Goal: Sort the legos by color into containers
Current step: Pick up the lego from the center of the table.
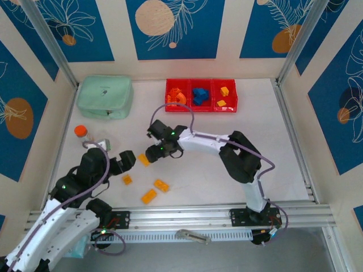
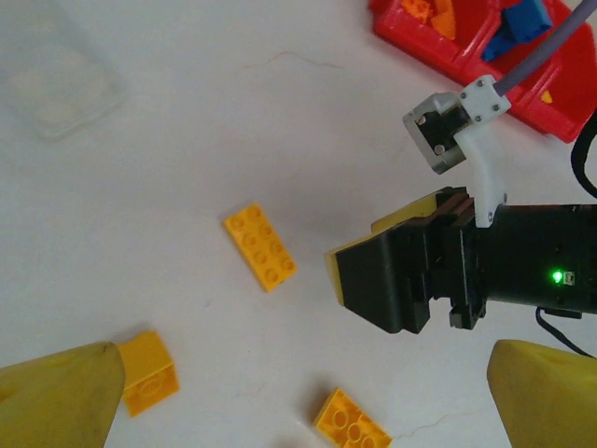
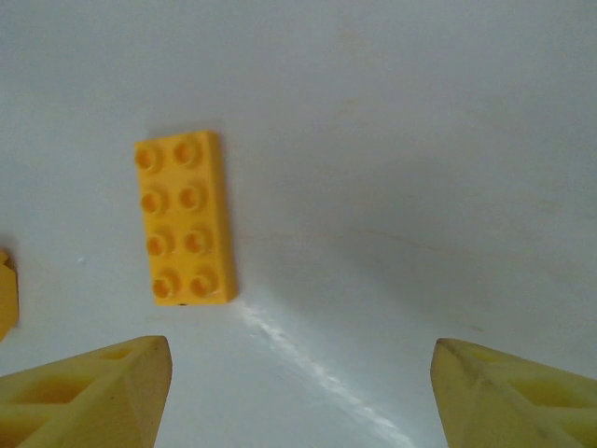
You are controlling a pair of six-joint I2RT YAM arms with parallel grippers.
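One right gripper, pointing down, hovers spread over a yellow lego.

I find no word, number or brand that I can read anywhere in front of me. The mint green pouch has a faint dark mark on its top (too small for me to make out). The studs of the yellow two-by-four lego plate below my right wrist are too blurred to show any lettering.
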